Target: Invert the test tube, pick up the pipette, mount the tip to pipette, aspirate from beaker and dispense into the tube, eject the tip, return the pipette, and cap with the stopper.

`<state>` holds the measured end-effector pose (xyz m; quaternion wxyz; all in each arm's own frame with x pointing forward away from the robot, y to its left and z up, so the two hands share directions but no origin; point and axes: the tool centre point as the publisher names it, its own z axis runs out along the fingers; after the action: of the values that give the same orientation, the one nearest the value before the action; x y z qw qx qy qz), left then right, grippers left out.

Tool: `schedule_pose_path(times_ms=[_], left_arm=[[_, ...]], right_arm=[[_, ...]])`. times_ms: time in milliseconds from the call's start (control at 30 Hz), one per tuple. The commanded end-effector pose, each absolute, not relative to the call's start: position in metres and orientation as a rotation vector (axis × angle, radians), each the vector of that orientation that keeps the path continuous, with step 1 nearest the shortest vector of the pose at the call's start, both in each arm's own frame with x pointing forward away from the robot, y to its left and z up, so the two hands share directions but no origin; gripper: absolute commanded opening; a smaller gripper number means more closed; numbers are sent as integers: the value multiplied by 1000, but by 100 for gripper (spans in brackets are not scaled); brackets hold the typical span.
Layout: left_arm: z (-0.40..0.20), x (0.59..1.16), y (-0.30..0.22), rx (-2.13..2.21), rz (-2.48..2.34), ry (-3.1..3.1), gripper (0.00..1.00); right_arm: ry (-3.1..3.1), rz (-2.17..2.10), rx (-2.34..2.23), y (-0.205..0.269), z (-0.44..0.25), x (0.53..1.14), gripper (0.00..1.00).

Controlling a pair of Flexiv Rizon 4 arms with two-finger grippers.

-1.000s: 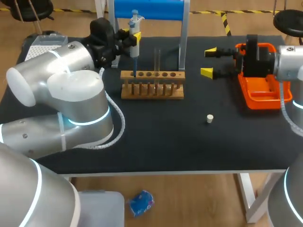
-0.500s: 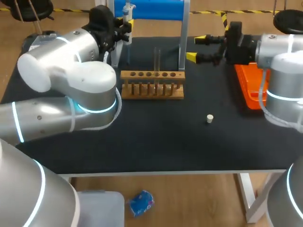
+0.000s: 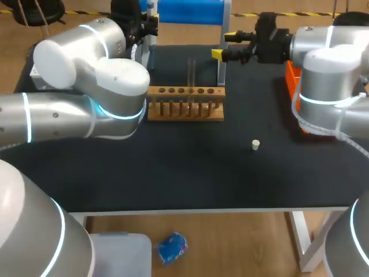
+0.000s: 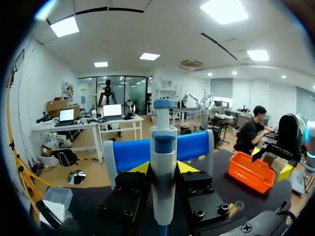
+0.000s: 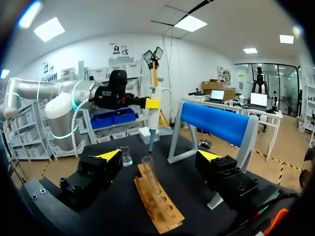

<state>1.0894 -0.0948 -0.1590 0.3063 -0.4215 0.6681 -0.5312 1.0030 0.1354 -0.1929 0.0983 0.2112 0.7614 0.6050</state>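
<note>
Occlusion limited the head view: the left arm (image 3: pixel 86 98) covered the table's far left corner, and the pipette (image 3: pixel 151 6) ran off at the upper edge, so only a short section showed at the left gripper (image 3: pixel 151 22). The left wrist view showed that gripper clamped on the pipette body from two sides, with the plunger end above the fingers and the lower end out of sight below them. From the right wrist view the pipette hung upright, its shaft end above and beyond the test tube; whether a tip was fitted could not be determined. The right gripper (image 3: pixel 225 45) was spread and empty, with the test tube (image 3: pixel 191 70) upright in the wooden rack (image 3: pixel 184 109) ahead of its fingers and lower. The right arm (image 3: pixel 328 63) hid most of the orange tray (image 3: pixel 295 98) behind that gripper. The blue-topped stand (image 3: pixel 190 11) rose just beyond the rack. The stopper (image 3: pixel 255 144) lay alone on the black table (image 3: pixel 202 179), well apart from both grippers.
</note>
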Motion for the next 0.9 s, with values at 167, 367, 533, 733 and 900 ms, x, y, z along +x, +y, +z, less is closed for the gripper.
schedule_pose_path(times_ms=[167,367,533,733,900], left_arm=[[-165,1115,-93,-1179,-1321,1798,0],[-169,1128,-89,-1195,-1311,1796,0],[-171,1137,-88,-1203,-1304,1792,0],[-175,1142,-87,-1219,-1299,1784,0],[-178,1145,-84,-1236,-1286,1775,0]], right_arm=[[2251,1774,664,167,-200,1050,100],[2247,1773,667,184,-203,1075,100],[2246,1761,668,195,-208,1093,100],[2239,1755,678,201,-211,1109,100],[2221,1737,686,202,-211,1120,100]])
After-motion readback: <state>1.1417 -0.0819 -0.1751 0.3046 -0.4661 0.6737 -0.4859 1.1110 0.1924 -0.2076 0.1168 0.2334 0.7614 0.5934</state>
